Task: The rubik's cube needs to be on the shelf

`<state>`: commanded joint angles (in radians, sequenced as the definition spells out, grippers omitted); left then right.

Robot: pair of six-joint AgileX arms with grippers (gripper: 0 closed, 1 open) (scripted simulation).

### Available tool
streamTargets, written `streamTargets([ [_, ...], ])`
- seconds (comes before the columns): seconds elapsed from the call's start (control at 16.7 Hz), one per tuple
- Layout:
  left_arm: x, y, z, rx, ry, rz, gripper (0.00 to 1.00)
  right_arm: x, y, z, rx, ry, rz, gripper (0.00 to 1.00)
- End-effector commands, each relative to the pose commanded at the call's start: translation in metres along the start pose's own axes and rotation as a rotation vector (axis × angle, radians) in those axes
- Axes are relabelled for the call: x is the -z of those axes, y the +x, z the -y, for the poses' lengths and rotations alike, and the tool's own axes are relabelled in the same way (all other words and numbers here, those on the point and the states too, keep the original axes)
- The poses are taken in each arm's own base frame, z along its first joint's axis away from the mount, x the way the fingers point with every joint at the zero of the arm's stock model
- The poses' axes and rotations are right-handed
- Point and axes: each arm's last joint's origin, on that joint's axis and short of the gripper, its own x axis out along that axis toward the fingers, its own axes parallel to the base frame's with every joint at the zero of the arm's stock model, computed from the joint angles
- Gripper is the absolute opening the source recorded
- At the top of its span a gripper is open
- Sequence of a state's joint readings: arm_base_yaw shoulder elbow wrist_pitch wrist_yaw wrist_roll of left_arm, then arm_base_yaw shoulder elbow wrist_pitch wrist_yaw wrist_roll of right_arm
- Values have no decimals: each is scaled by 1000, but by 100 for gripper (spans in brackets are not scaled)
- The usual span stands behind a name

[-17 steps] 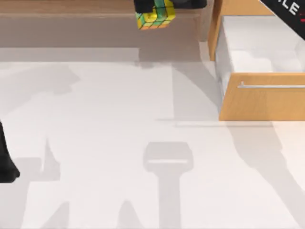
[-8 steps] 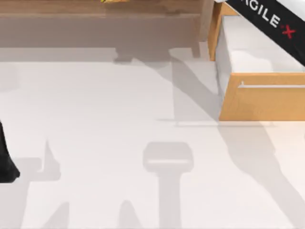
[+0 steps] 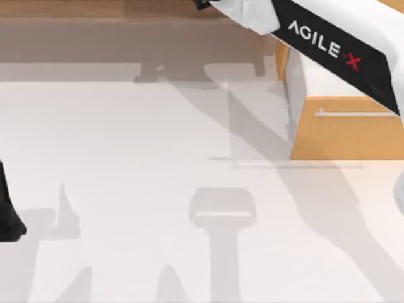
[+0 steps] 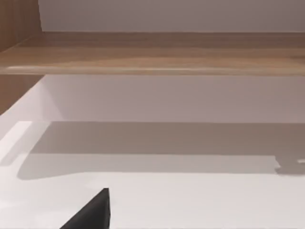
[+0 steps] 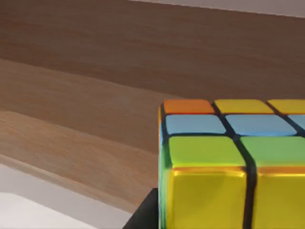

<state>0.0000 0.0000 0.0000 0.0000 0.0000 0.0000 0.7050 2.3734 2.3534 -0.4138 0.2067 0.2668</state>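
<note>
above the shelf (image 5: 86, 109) at the table's far edge, right gripper seems to pinch the rubik's cube (image 5: 228, 162), close over the wood; lowering comes next, i judge. left arm (image 3: 7, 208) is parked at left.

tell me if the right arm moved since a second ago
Yes. In the top view the right arm has swung further left over the shelf, now crossing above the drawer cabinet.
</note>
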Motion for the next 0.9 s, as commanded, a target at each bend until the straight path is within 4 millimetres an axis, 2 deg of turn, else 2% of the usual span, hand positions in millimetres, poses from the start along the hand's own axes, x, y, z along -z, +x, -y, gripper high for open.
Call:
streamTargets([
  [0.3, 0, 0, 0, 0, 0, 0, 100, 5, -3, -27, -30, -29, 154, 0],
  [0.54, 0, 0, 0, 0, 0, 0, 100, 23, 0, -41, -3, -31, 299, 0],
  [0.72, 0, 0, 0, 0, 0, 0, 100, 48, 4, -38, 84, -32, 410, 0],
  [0.9, 0, 0, 0, 0, 0, 0, 100, 80, 7, -23, 228, -41, 501, 0],
])
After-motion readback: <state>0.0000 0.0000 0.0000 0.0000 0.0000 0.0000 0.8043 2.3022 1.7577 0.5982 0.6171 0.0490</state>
